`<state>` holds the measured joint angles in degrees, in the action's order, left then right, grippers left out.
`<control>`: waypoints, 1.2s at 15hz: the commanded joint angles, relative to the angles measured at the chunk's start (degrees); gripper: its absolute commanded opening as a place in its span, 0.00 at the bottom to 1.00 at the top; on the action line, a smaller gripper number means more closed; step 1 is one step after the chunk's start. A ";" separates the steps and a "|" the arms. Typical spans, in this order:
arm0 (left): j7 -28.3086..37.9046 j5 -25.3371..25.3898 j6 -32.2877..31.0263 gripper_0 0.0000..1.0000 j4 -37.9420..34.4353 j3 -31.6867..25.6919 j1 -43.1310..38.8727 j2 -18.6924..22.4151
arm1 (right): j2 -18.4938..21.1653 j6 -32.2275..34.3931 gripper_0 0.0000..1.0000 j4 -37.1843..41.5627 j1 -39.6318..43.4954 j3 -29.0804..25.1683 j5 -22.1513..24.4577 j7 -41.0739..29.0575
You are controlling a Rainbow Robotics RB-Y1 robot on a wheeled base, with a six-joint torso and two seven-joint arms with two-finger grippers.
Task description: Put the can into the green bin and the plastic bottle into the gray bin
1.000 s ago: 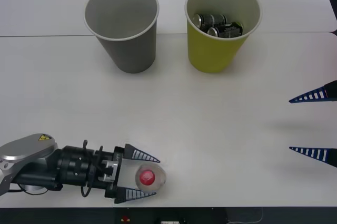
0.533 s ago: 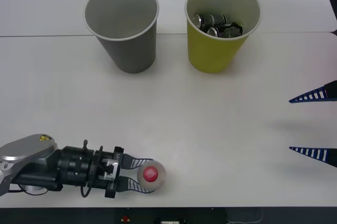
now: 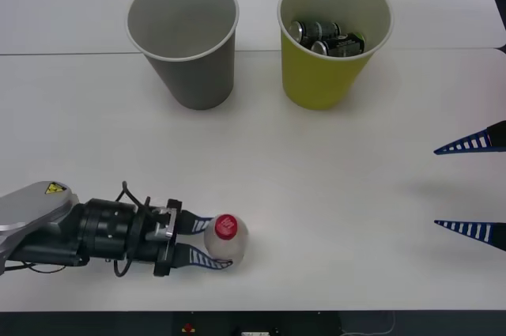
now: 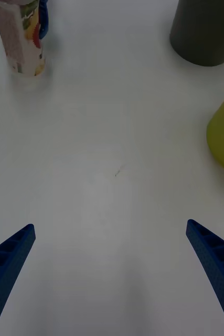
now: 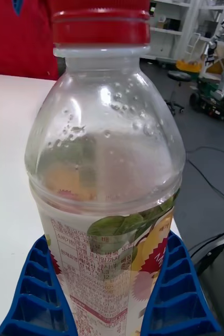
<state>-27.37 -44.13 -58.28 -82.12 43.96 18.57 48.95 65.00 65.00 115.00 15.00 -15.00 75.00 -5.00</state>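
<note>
left gripper point(image 3: 212, 246): low at the near left of the white table point(image 3: 332, 186), arm reaching in from the left edge, blue ribbed fingers point(image 5: 177, 294) clamped on either side of the plastic bottle point(image 3: 225, 237). plastic bottle: upright, red cap uppermost, clear upper body beaded with droplets inside, printed red-and-orange label with green leaves lower down; in the left wrist view its label sits between the two finger pads, which press against it on both sides; in the right wrist view its base is seen just off the table. it is held near the front edge of the table, well apart from both bins. gray bin point(image 3: 185, 39): upright at the far side of the table, left of centre, white rim, pale inside, nothing visible in it. green bin point(image 3: 332, 39): upright just beside the gray bin on its right, the two not touching, white rim, yellow-green inside, holding cans point(image 3: 324, 37) that lie on their sides at the bottom; their exact number cannot be told. right gripper point(image 3: 474, 186): at the right edge of the table, idle, its two blue pointed fingers spread wide apart with bare tabletop between them, holding nothing, well apart from the bins and the bottle.
</note>
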 commanded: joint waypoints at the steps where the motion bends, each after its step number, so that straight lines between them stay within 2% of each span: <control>1: 14.19 -9.66 0.01 0.00 -6.83 -8.98 -3.36 -0.08 | 0.00 0.00 1.00 0.00 0.00 0.00 0.00 0.00; 6: 41.17 -27.06 0.98 0.00 -22.73 -22.17 -9.87 1.59 | 0.00 0.00 1.00 0.00 0.00 0.00 0.00 0.00; 9: 55.67 -33.39 0.98 0.00 -31.00 -26.83 -11.18 4.40 | 0.00 0.00 1.00 0.00 0.00 0.00 0.00 0.00; 14: 75.80 -37.78 0.98 0.00 -39.35 -33.24 -11.18 8.80 | 0.00 0.00 1.00 0.00 0.00 0.00 0.00 0.00; 18: 94.26 -40.86 0.80 0.00 -45.59 -40.45 -11.18 12.31 | 0.00 0.00 1.00 0.00 0.00 0.00 0.00 0.00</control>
<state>63.15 -84.10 -57.39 -126.78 4.94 7.38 60.89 65.00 65.00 115.00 15.00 -15.00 75.00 -5.00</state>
